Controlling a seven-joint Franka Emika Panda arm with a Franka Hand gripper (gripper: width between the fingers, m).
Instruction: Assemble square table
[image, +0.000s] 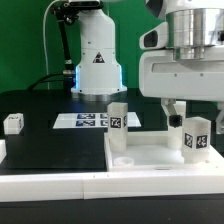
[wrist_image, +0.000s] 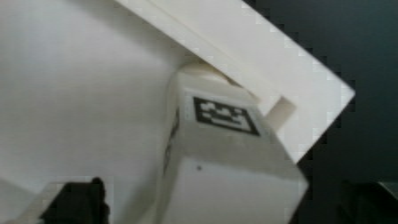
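The white square tabletop (image: 150, 160) lies at the front, hole side up. One white tagged leg (image: 118, 124) stands upright at its far left corner. A second leg (image: 196, 138) stands upright at its far right corner. My gripper (image: 187, 122) is low around a third leg, at the near right corner, with one dark finger (image: 172, 115) just to its left and the other finger partly visible at the picture's right edge. In the wrist view the leg (wrist_image: 231, 150) runs up to the tabletop's corner (wrist_image: 107, 90). My gripper (wrist_image: 222, 208) straddles it, and a strip of tabletop shows between the leg and one finger (wrist_image: 75, 200). The jaws look open.
A fourth loose leg (image: 13, 123) sits on the black table at the exterior view's left. The marker board (image: 88, 120) lies flat behind the tabletop. The arm's base (image: 96, 60) stands at the back. A white border bar (image: 60, 185) runs along the front.
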